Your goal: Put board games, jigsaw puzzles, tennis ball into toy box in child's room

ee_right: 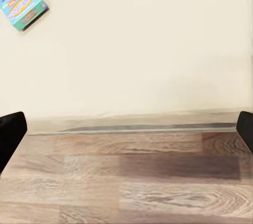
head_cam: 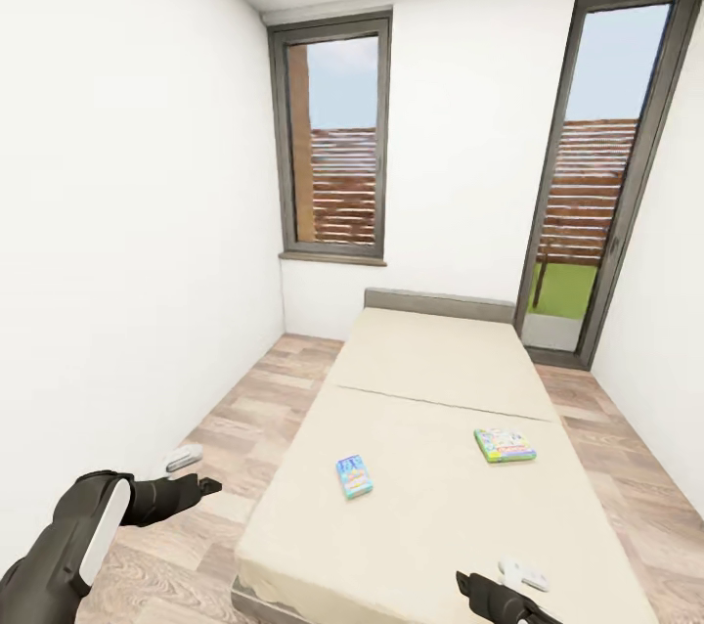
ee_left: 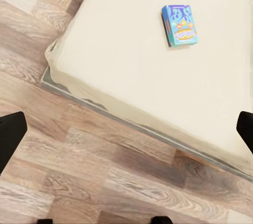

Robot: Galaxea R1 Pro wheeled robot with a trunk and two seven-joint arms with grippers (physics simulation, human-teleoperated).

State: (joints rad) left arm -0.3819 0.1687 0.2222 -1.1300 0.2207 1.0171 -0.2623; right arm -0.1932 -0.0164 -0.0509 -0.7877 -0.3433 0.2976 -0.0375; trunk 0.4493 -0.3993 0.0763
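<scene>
The bed (head_cam: 440, 379) with its beige mattress stretches ahead of me. Two board games lie flat on it: a small blue one (head_cam: 354, 475) (ee_left: 180, 25) (ee_right: 22, 1) left of the middle and a green-white-red one (head_cam: 505, 445) further right. My left gripper (head_cam: 203, 470) (ee_left: 126, 134) hangs open over the wood floor off the bed's near left corner, nothing between its fingers. Just short of the mattress's near edge, my right gripper (head_cam: 486, 577) (ee_right: 126, 134) is open too and holds nothing. The table, toy box, jigsaw puzzles and tennis ball are out of view.
A white wall (head_cam: 117, 243) runs close along the left, with a strip of plank floor (head_cam: 264, 399) between it and the bed. A grey-framed window (head_cam: 337, 145) and a tall glazed door (head_cam: 596, 184) stand behind the grey headboard (head_cam: 440, 304). A narrower floor strip (head_cam: 626, 458) runs along the right.
</scene>
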